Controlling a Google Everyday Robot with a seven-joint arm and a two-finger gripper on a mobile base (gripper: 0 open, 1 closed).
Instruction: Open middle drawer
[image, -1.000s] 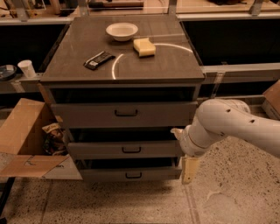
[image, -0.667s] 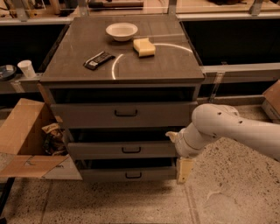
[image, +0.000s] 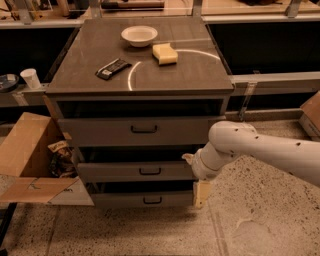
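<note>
speckled floor (image: 150, 235) nearest, across 6 o'clock. just above it the bottom drawer (image: 125, 200), shortest front. gripper (image: 201, 194) at about 5 o'clock from frame centre, pointing down, just beside the right end of the bottom drawer; it is apart, and it holds nothing visible. white arm (image: 260, 147) runs from it out to 3 o'clock. open cardboard box (image: 22, 155) at 8 o'clock, beside the cabinet's left side, with wrappers inside. middle drawer (image: 115, 172) near frame centre, second of three, small black handle (image: 150, 171) in the middle of its front, dark gap above it, arm wrist just beside its right end. top drawer (image: 100, 132) above, tallest front. on the cabinet top (image: 175, 77), toward 12 o'clock: black snack bar (image: 113, 68), yellow sponge (image: 164, 53), white bowl (image: 139, 35) farthest. paper cup (image: 31, 78) at 10 o'clock on a side shelf.
</note>
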